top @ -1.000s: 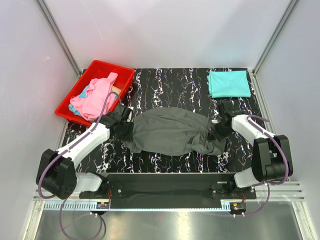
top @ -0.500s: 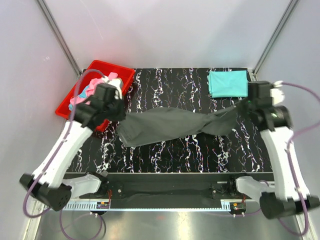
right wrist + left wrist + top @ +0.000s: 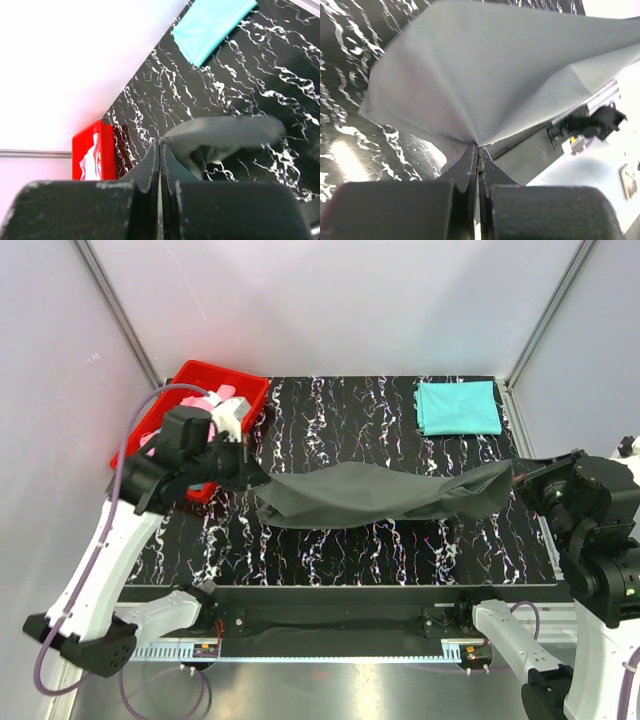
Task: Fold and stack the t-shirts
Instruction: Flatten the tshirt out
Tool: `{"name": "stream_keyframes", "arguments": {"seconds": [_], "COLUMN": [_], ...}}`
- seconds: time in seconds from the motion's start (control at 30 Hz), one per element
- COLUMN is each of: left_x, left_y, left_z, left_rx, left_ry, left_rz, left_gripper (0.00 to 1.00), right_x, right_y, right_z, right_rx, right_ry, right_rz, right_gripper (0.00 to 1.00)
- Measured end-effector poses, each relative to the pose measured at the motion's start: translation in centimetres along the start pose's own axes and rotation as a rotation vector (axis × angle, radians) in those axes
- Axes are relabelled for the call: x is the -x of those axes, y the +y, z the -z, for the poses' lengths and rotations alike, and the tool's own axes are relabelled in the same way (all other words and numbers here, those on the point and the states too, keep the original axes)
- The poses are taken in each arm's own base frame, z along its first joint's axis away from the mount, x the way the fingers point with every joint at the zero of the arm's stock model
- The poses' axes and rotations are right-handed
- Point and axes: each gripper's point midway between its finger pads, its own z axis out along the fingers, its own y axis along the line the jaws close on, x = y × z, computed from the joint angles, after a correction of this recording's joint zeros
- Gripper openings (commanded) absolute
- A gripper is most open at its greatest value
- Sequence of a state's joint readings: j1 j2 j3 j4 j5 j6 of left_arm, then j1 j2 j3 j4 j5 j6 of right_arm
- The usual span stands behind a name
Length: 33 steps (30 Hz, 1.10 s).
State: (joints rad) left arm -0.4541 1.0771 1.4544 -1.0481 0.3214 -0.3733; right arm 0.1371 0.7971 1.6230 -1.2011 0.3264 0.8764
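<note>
Left gripper [image 3: 246, 474] and right gripper [image 3: 516, 478] pinch our limp charcoal t-shirt [image 3: 370, 495] by its nine and three o'clock edges.

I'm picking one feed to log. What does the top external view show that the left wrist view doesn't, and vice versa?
Only top external: the folded teal t-shirt, the red bin, and the right gripper at the cloth's other end. Only left wrist: the left gripper pinched shut on a cloth fold, seen close up. Both: the grey t-shirt stretched over the marbled table.
</note>
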Motion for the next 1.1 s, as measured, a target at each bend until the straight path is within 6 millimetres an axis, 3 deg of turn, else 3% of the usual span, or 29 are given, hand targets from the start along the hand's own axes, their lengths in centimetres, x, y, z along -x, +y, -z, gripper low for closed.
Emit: {"name": "stream_keyframes", "arguments": {"seconds": [0.07,0.13,0.2,0.27,0.3,0.4,0.47,0.53,0.63,0.73,0.83,0.97,1.1], "left_x": [-0.5,-0.8,-0.9,-1.2,-1.8,-3.2,-3.4,-3.1,-2.2,-3.7,-6.5,-9.3,-11.9], "left_y": [0.3,1.4,3.3,6.5,8.3,12.7,14.7,15.5,14.5,12.0,9.6,8.5,9.3], "left_z": [-1.5,-4.6,-8.1,-12.6,-14.9,-20.1,-21.7,-21.7,-20.0,-17.2,-16.0,-17.3,-18.8], "left_rx": [-0.011,-0.012,0.003,0.051,0.081,0.153,0.207,0.255,0.277,0.232,0.165,0.107,0.097], "left_ry": [0.052,0.123,0.186,0.26,0.304,0.406,0.427,0.408,0.325,0.275,0.297,0.396,0.494], "left_rz": [0.01,0.038,0.076,0.129,0.155,0.211,0.209,0.171,0.08,-0.007,-0.141,-0.304,-0.384], "left_gripper": [0.0,0.02,0.17,0.28,0.47,0.55,0.57,0.53,0.47,0.45,0.44,0.43,0.43], "right_x": [0.1,-0.3,-1.4,-3.2,-4.3,-7.9,-9.7,-10.8,-10.7,-10.4,-10.5,-10.8,-11.1], "right_y": [0.4,0.5,0.1,-0.6,-1.3,-3.4,-4.7,-5.3,-4.7,-3.9,-3.3,-2.9,-2.4], "right_z": [-0.2,-1.4,-3.3,-6.1,-7.6,-11.4,-13.0,-13.8,-14.3,-14.5,-14.6,-14.6,-14.6], "right_rx": [0.016,0.014,-0.012,-0.051,-0.08,-0.156,-0.195,-0.213,-0.187,-0.152,-0.127,-0.103,-0.077], "right_ry": [-0.004,-0.002,0.018,0.053,0.079,0.158,0.201,0.229,0.22,0.207,0.21,0.225,0.245], "right_rz": [0.004,0.016,0.036,0.06,0.076,0.113,0.13,0.139,0.132,0.124,0.122,0.121,0.115], "right_gripper": [0.0,0.0,0.0,0.0,0.0,0.0,0.0,0.0,0.0,0.0,0.0,0.0,0.0]}}
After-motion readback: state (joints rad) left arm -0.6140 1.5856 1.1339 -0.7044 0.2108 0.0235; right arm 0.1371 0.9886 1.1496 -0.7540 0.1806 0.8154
